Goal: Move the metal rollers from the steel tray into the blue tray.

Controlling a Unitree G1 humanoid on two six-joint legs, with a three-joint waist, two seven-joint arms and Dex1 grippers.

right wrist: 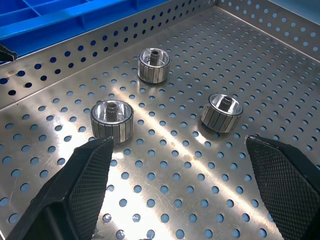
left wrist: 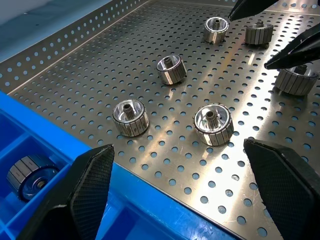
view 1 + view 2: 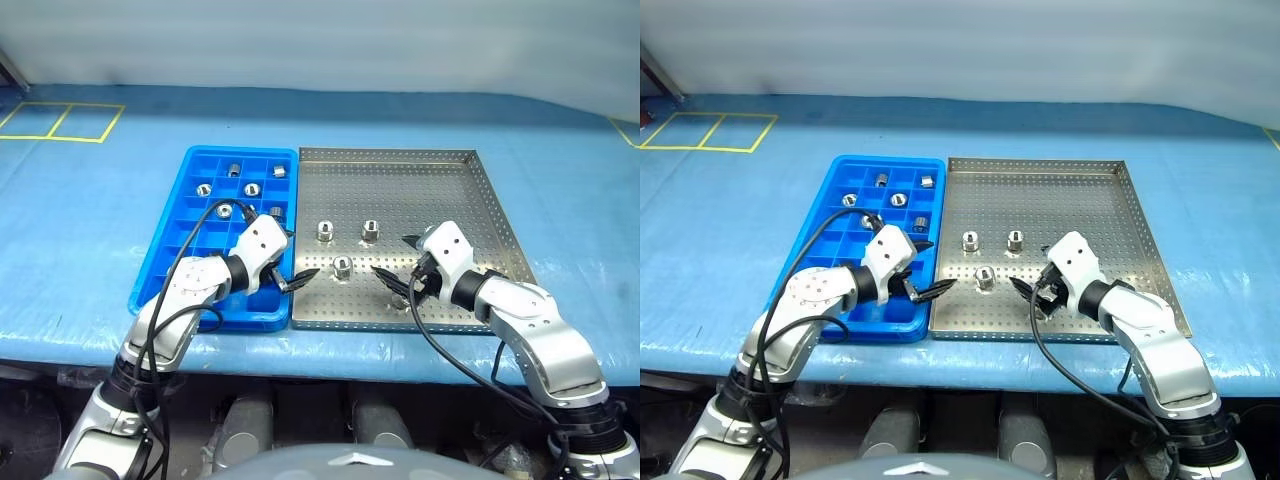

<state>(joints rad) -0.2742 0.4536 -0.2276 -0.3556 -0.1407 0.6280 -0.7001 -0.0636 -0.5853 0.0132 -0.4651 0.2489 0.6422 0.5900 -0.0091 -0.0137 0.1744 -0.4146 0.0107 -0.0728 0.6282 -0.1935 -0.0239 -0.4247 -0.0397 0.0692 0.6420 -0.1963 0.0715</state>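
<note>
The steel tray (image 3: 450, 180) lies on the right and the blue tray (image 3: 165, 265) touches its left side. Several metal rollers stand upright on the steel tray's perforated floor, among them one (image 3: 342, 266) nearest the front, one (image 3: 325, 230) and one (image 3: 370, 229) behind it. More rollers (image 3: 252, 189) sit in compartments of the blue tray's far half. My left gripper (image 3: 300, 253) is open and empty over the seam between the trays. Also open and empty, my right gripper (image 3: 390, 255) hovers low over the steel tray, just right of the front roller.
Both trays rest on a blue table covering (image 3: 80, 230). Yellow tape rectangles (image 3: 60, 120) mark its far left corner. A black cable (image 3: 200, 225) arcs over the blue tray from my left arm. The steel tray's far half is bare.
</note>
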